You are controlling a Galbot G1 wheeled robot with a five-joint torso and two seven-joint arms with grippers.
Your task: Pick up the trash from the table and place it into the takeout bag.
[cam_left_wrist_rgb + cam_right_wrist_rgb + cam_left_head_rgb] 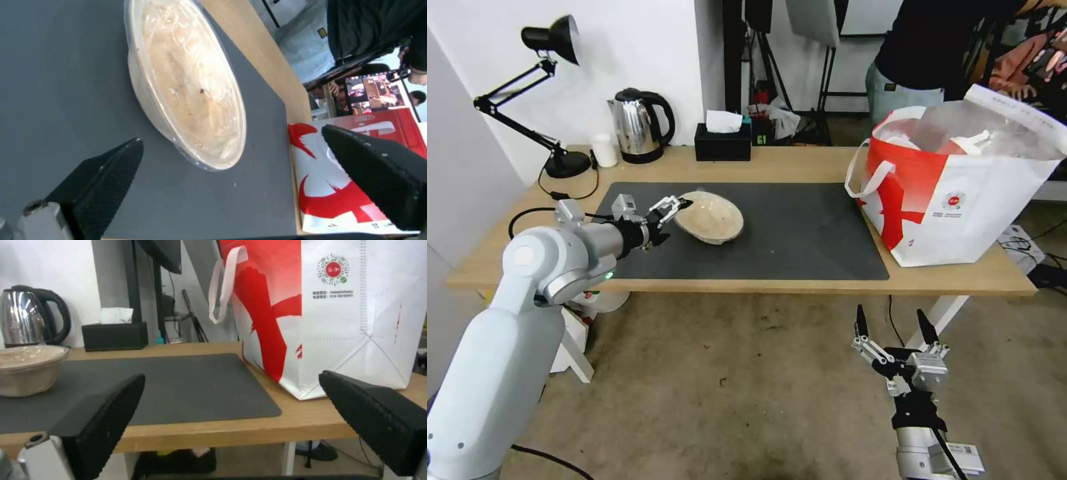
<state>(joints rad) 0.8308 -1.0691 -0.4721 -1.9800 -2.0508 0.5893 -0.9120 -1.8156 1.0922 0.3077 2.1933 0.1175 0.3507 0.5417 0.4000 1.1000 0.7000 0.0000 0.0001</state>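
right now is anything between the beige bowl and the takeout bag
Nothing visible: bare dark mat lies between the beige bowl and the takeout bag. The open left gripper sits at the bowl's left side.

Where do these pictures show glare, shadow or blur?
Head view: the kettle mirrors the room; the takeout bag mouth is washed out bright; the lamp looks unlit. Left wrist view: the bowl film shows pale glare streaks; the open left gripper fingers look soft. Right wrist view: soft shadow beneath the bag; the open right gripper is above table height.
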